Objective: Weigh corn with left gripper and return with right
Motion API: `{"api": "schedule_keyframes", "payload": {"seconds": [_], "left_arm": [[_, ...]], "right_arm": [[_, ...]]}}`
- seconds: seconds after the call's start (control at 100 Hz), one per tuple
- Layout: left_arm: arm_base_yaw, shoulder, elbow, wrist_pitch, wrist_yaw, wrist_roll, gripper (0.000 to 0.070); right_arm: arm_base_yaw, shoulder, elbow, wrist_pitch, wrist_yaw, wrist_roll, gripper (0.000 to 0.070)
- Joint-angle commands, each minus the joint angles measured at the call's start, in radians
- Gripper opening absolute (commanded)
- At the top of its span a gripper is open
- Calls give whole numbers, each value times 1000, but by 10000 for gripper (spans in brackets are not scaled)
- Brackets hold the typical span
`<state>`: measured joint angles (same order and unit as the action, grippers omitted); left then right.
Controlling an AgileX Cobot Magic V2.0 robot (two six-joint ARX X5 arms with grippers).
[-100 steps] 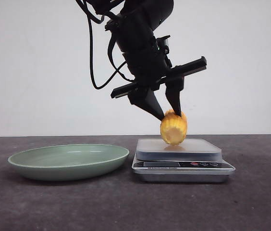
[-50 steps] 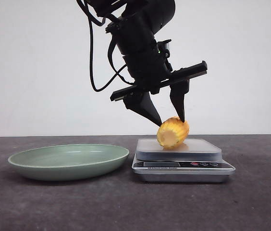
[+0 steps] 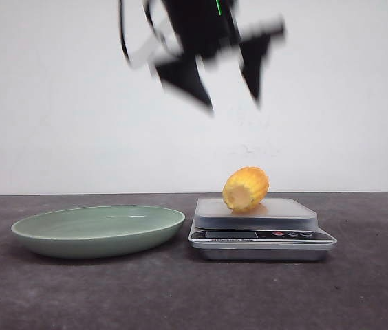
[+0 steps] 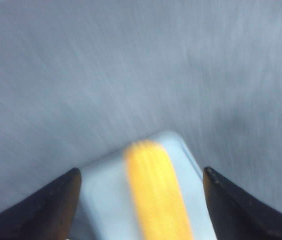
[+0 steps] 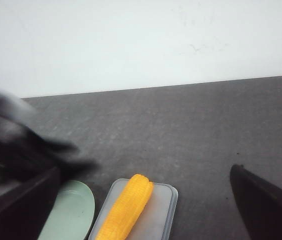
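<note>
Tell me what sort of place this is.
Probably a lab test bench rather than a kitchen: a bare dark grey tabletop against a blank white wall, holding only a silver digital kitchen scale, a yellow corn cob and a pale green ceramic plate.

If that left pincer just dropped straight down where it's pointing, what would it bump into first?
Probably the corn lying on the scale: the left pincer is open with it in between. The motion blur leaves depth unclear.

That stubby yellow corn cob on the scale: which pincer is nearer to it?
Probably the left. The left pincer hangs open above the stubby yellow corn cob. The right pincer, also open, looks at the cob from farther back; it is out of the front view.
</note>
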<state>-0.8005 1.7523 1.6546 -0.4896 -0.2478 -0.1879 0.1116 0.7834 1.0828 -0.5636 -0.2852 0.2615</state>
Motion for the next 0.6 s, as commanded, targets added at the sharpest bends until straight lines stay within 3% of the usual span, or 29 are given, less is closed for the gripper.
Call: {"api": "schedule_keyframes", "payload": {"seconds": [0.0, 0.2, 0.32, 0.42, 0.59], "left_arm": [[4, -101, 30, -23, -54, 112, 470], [55, -396, 30, -126, -111, 126, 465], [60, -545, 30, -231, -233, 178, 382], [49, -652, 30, -327, -300, 192, 386], [35, -809, 29, -497, -318, 108, 390]], "right_arm": [[5, 9, 19, 10, 0, -16, 700], [59, 64, 19, 49, -3, -29, 700], [129, 133, 19, 84, 6, -19, 700], [198, 209, 19, 120, 39, -6, 700], [320, 360, 19, 183, 130, 5, 700]]}}
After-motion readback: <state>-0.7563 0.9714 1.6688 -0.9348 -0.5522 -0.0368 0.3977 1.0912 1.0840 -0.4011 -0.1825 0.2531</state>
